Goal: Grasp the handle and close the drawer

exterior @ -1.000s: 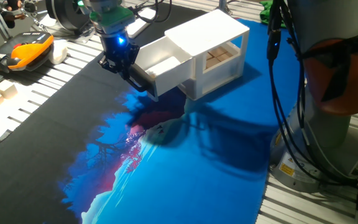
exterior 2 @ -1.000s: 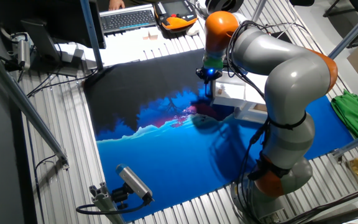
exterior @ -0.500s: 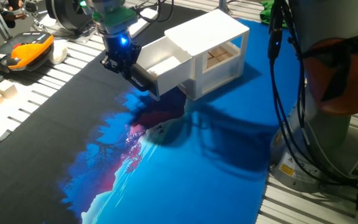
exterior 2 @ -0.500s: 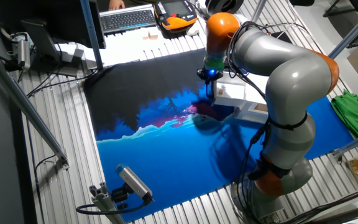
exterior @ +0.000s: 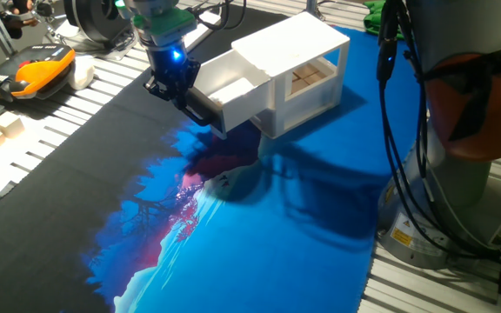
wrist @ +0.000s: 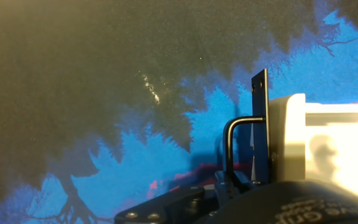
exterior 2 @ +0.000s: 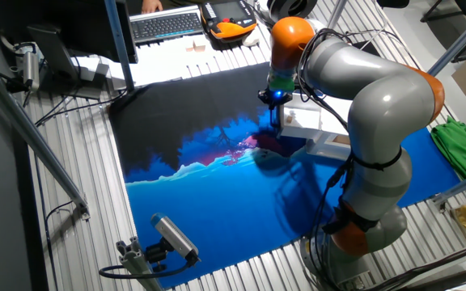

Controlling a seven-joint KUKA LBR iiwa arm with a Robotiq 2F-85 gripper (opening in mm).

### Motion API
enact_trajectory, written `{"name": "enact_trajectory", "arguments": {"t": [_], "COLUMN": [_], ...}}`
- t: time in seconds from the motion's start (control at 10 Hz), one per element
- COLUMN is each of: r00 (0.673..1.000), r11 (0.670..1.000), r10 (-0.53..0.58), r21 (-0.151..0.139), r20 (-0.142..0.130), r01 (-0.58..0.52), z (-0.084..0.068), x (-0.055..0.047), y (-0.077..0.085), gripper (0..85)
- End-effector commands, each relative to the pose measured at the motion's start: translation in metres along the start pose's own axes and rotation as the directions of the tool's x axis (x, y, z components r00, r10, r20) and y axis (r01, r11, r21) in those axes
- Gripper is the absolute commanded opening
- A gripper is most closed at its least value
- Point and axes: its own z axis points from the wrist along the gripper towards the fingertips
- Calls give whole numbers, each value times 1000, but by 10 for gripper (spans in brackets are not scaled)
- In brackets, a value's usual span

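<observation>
Looking down from one fixed view, I see the gripper [exterior: 183, 97] planted at the front of the white drawer [exterior: 226, 90], right at the black bar handle [exterior: 200, 109] that runs across the front panel. The drawer sticks out part way from the small white cabinet [exterior: 298, 61], which sits toward the far side of the blue and black printed mat [exterior: 259, 235]. In the hand view the handle [wrist: 235, 146] shows as a thin bent black rod standing off a dark front plate, with the drawer [wrist: 328, 143] white and bright to its right; the rod runs down into the dark gripper body at the bottom edge, so I read the fingers as clamped around it, though the pads themselves are hidden. From the other fixed view the grey arm with orange joints [exterior 2: 370, 97] arches over the mat, and the gripper [exterior 2: 275, 109] points down at the drawer's front. An orange and black handheld controller [exterior: 42, 69] lies on the slatted table [exterior: 68, 117] beside the mat
</observation>
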Motion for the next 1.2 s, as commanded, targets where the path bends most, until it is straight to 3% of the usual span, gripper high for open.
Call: {"name": "enact_trajectory", "arguments": {"t": [0.0,1.1], "r00": [1000,1000], "r11": [1000,1000], "r10": [-1,1], "r21": [0,-5], "r20": [0,3], "r01": [1,-1], "z": [0,-1], "x": [0,0], "y": [0,2], "gripper": [0,0]}}
